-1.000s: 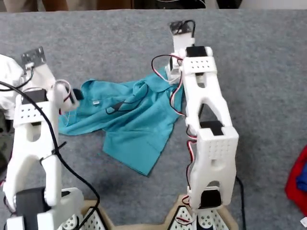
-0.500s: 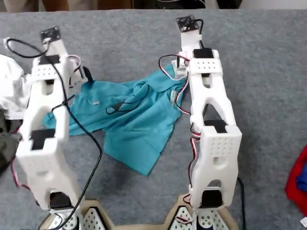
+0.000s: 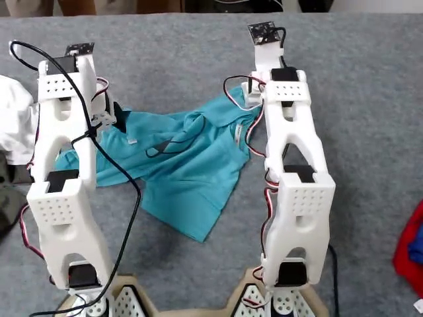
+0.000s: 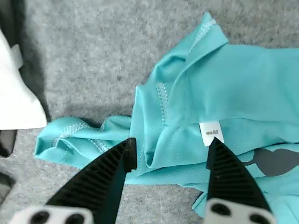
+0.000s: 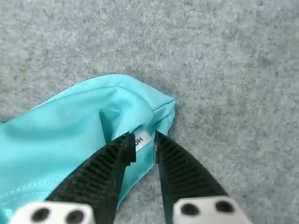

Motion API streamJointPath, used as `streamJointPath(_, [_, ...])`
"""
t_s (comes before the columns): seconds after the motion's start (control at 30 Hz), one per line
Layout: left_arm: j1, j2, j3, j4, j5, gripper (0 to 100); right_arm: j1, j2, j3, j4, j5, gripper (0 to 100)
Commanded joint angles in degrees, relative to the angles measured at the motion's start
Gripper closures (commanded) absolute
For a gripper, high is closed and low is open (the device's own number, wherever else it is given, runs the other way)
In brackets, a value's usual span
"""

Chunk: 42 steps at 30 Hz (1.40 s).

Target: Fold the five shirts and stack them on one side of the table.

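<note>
Teal shirt [image 3: 178, 158]: lies unfolded and wrinkled at the centre of the grey table [image 3: 370, 79], between the two arms. Shows a dark print [image 3: 162, 146], white stitching along the hems and a small white label [image 4: 211, 132]. Spreads one flap toward 6 o'clock and one corner toward 1 o'clock. Right gripper [image 5: 144, 140]: almost closed, over that corner beside a white tag [image 5: 141, 138]. Left gripper [image 4: 171, 149]: spread wide, hovers above the shirt's 9 o'clock edge.

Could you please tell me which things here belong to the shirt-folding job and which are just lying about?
Job: teal shirt; white shirt; red and blue garment; dark cloth beside the white shirt, possibly another shirt.
Lying about: nothing clearly.
</note>
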Motion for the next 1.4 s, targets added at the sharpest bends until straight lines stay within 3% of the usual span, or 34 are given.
streamJointPath(0.0, [0.2,-0.5,-2.6,-2.5,-0.4,82,1.0,-0.3,0.0,-1.1,0.5,91.7])
streamJointPath(0.1, [1.1,-0.5,-1.1,-6.3,-0.4,87,1.0,-0.3,0.0,-1.1,0.5,91.7])
streamJointPath(0.37, [3.5,-0.5,5.7,-12.9,-0.4,87,1.0,-0.3,0.0,-1.1,0.5,91.7])
streamJointPath(0.7, [1.7,-0.4,6.4,-12.6,-5.2,87,1.0,-0.3,0.0,-1.1,0.5,91.7])
streamJointPath(1.37, [2.0,4.6,4.8,-12.4,-4.7,90,1.0,-0.3,0.0,-1.1,0.5,91.7])
